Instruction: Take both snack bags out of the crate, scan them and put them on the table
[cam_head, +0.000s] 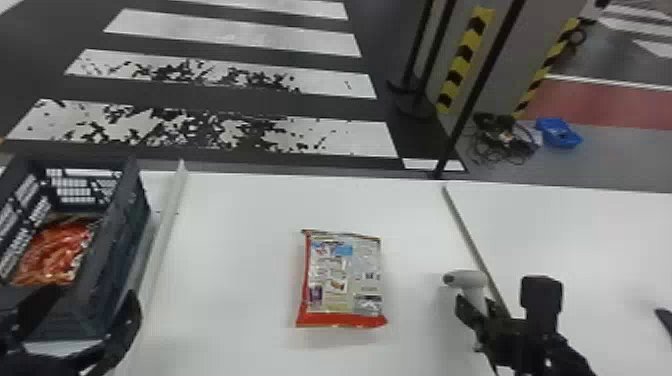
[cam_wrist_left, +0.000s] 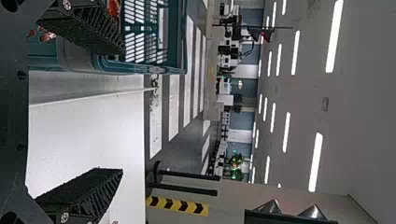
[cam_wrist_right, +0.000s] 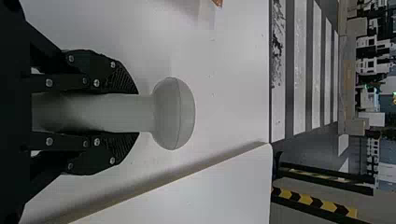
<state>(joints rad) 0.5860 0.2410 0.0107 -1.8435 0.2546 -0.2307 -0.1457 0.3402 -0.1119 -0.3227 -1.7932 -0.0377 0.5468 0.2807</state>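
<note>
Head view, right tool (cam_head: 478, 306) gripping scanner (cam_head: 465, 278), bag (cam_head: 345, 275) on table (cam_head: 240, 260)

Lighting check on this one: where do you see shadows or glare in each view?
Head view: soft shadows lie along the near edge of the red-and-silver foil snack bag and left of the light-grey rounded scanner; pale glare spreads over the white table at right. Left wrist view: long ceiling lights shine bright white. Right wrist view: the scanner's handle darkens away from its head.
</note>
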